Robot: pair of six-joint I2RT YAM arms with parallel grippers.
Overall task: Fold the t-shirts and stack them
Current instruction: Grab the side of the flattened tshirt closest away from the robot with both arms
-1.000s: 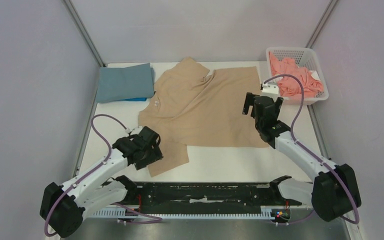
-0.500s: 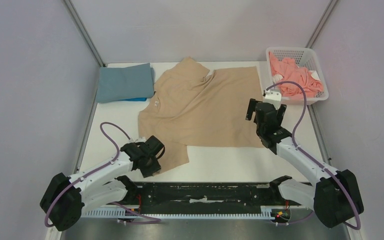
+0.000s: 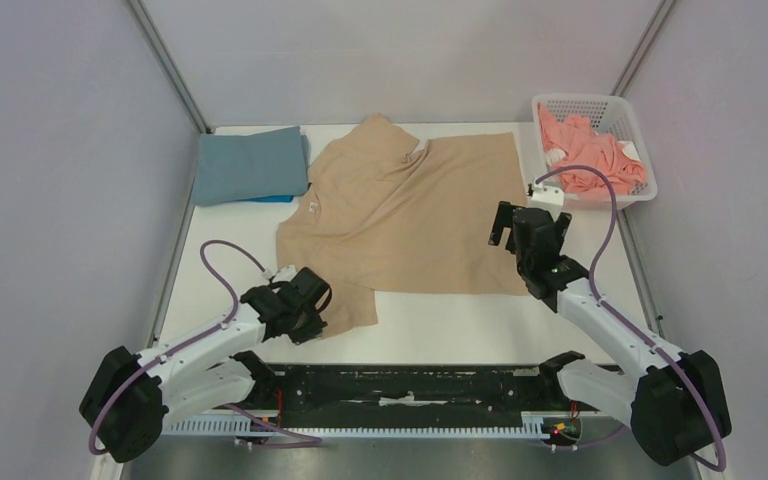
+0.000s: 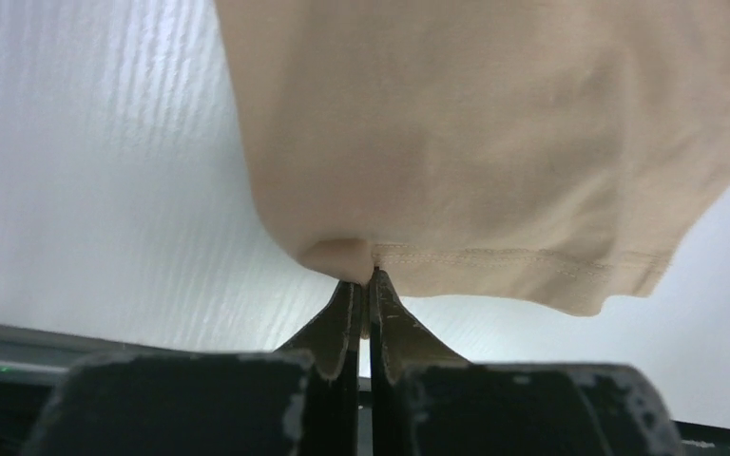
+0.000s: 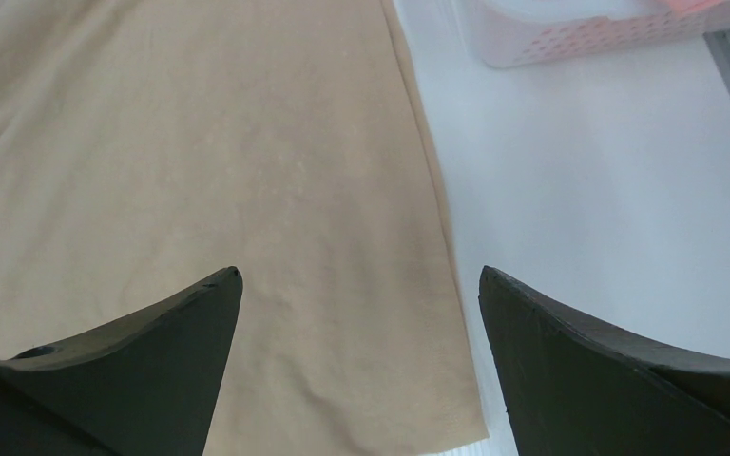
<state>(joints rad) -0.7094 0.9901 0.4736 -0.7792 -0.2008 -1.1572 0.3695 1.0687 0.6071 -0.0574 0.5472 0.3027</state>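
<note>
Where left gripper (image 4: 365,285) pinches tan t-shirt (image 3: 410,215), any neck tag unreadable

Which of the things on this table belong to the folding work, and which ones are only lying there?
Belong to the job:
tan t-shirt, spread out
coral pink t-shirt, in the basket
grey-blue t-shirt, folded, lying on the bright blue t-shirt

Just lying about:
white basket
table

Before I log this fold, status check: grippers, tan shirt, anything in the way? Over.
Left gripper shut on tan t-shirt, near sleeve hem. Right gripper open over its right edge, holding nothing. Shirt spread out, unfolded; nothing lies on it.
</note>
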